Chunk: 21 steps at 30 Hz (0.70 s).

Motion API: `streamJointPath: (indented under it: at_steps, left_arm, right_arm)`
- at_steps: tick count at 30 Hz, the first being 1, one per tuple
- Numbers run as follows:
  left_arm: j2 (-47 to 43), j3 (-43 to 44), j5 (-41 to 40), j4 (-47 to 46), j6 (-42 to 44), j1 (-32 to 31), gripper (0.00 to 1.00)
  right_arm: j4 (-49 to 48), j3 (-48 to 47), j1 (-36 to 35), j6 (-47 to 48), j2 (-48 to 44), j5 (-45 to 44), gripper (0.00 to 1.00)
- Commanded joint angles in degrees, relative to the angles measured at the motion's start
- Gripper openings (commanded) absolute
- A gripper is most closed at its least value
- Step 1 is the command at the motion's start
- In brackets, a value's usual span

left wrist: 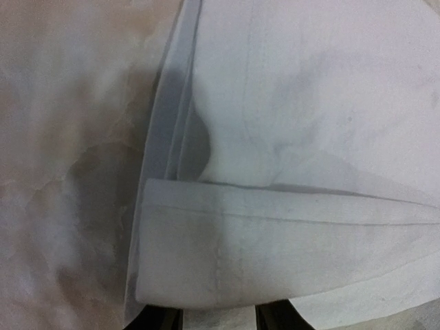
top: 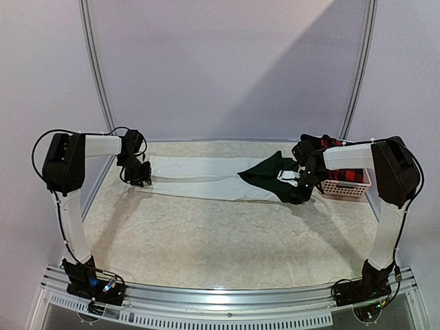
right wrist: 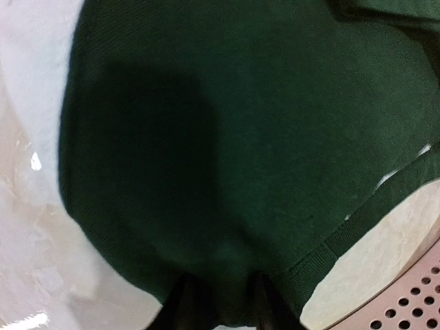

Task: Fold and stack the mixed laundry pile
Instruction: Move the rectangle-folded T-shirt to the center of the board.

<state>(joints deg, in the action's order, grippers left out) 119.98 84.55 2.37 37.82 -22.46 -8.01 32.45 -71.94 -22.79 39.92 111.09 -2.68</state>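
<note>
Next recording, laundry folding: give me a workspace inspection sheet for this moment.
Surface: table, beige marbled top.
Job's things: long white cloth laid across the far side; dark green garment lying over its right end; red-and-black checked shirt in the basket.
Clutter: pink basket at the far right; nothing else seen.
Pincers: left pincer closing on the white cloth's left end; right pincer has green fabric between its fingers, grip unclear.
Cables: black cables loop along both arms and at the bases.
Surroundings: pale walls, metal arch frame behind the table.
</note>
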Motion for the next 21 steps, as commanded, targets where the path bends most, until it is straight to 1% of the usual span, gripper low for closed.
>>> streamJointPath:
  at_steps: [1,3,6,14,21]
  left_arm:
    - [2.4,-0.4,-0.7,5.8,1.0,1.2,0.37]
    - [2.0,-0.9,-0.7,7.3,0.6,1.2,0.35]
    - [0.3,-3.5,-1.3,9.0,0.4,1.8,0.33]
    - [-8.0,-17.5,3.1,8.1,-0.4,2.4,0.29]
    - [-19.2,-33.2,8.5,6.0,-2.2,2.5,0.28]
  right_arm:
    - [1.4,2.2,0.4,3.0,1.3,-0.3,0.23]
    - [2.7,2.5,0.4,3.6,1.2,0.1,0.16]
    - [5.4,3.0,0.4,4.3,0.5,1.3,0.12]
    - [9.2,8.0,0.4,6.6,-6.0,1.9,0.11]
    - [12.8,13.4,0.4,6.0,-12.5,4.6,0.11]
